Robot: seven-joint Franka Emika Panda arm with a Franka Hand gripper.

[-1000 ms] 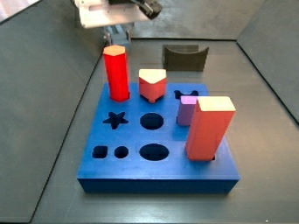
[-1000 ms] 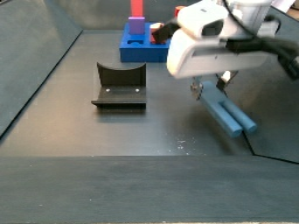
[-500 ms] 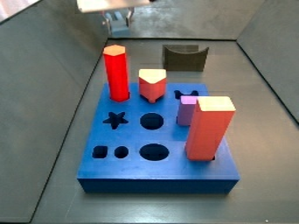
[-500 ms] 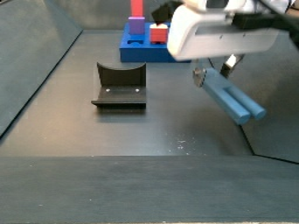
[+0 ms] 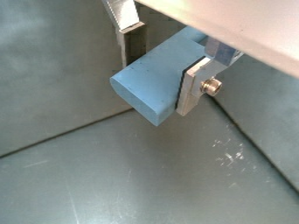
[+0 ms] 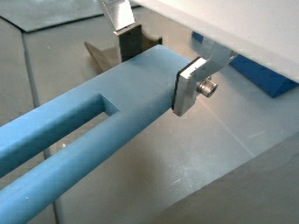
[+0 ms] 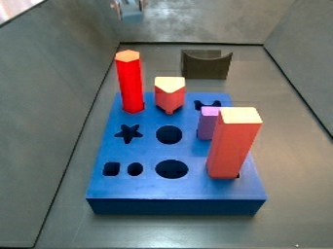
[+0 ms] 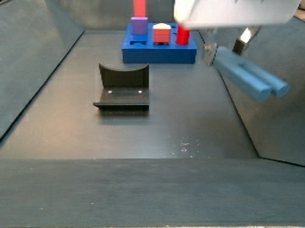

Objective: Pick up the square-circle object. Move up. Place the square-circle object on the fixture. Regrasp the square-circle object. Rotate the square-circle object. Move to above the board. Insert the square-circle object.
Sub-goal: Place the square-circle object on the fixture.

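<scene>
Pincer (image 6: pixel 158 54) clamped on square-circle object (image 6: pixel 93 131) at solid end, raised clear of floor, beside and above fixture (image 8: pixel 121 87). Obj. likely rigid, light, smooth; long prongs overhang, so grip solid end.

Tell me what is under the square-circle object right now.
The gripper holds the square-circle object in the air; below it lies only bare dark floor. The fixture stands off to one side, not beneath it.

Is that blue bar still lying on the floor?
No: the gripper holds the bar tilted in the air, fingers clamped on it.
</scene>
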